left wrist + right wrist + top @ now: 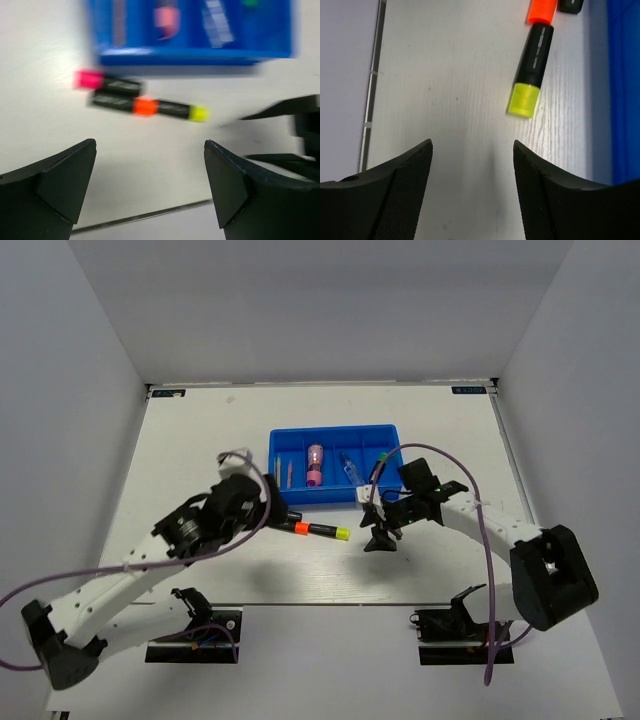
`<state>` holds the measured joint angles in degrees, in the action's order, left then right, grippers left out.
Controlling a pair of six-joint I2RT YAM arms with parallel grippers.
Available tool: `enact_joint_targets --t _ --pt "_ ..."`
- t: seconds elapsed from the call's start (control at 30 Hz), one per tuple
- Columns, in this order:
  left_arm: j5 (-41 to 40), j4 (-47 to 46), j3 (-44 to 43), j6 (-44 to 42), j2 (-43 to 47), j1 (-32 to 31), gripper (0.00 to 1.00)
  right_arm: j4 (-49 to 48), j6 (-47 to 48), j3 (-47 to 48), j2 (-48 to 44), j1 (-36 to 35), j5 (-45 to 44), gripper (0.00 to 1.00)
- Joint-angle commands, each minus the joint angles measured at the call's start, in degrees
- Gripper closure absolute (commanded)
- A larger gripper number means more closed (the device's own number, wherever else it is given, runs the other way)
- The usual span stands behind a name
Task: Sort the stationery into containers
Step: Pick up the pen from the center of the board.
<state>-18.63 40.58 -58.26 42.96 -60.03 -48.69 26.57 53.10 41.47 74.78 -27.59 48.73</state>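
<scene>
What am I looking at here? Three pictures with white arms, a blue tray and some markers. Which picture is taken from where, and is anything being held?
This is a robot: a left arm and a right arm bolted to a white table. The wide picture comes from a camera above and behind them. The other two come from cameras on the wrists, so the black shapes at the bottom are the fingers of the left gripper and the right gripper. Both are open and hold nothing. A blue tray with four compartments holds thin pale sticks, a pink marker, a clear pen and a green-capped item. Three more lie on the table in front of it: a pink-capped highlighter, an orange-capped highlighter and a yellow-capped highlighter.
</scene>
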Motion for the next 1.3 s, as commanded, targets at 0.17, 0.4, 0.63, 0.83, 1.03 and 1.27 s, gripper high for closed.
enact_joint_targets --t 0.17,0.4,0.63,0.83,1.03,1.27 --pt "-11.4 12.2 23.2 12.5 22.5 1.5 0.01 -14.7 -1.3 4.4 9.0 -9.2 -5.6 0.30" --pt "-14.2 19.4 24.5 16.1 25.2 1.6 0.01 -17.6 -7.0 8.5 14.3 -15.3 -18.7 0.32" --pt "-14.5 20.6 27.7 17.9 29.8 1.7 0.01 -17.9 -10.8 11.3 19.3 -19.1 -26.4 0.33" --pt "-14.2 20.8 28.9 19.7 30.0 1.5 0.01 -16.1 -11.7 13.6 23.0 -20.4 -29.5 0.34" --pt "-13.5 20.8 27.7 21.4 27.0 1.6 0.01 -8.5 -10.4 17.1 25.9 -20.3 -27.8 0.48" --pt "-12.9 18.6 26.0 18.2 22.3 1.5 0.03 -5.0 -9.1 13.5 22.8 -19.6 -27.8 0.97"
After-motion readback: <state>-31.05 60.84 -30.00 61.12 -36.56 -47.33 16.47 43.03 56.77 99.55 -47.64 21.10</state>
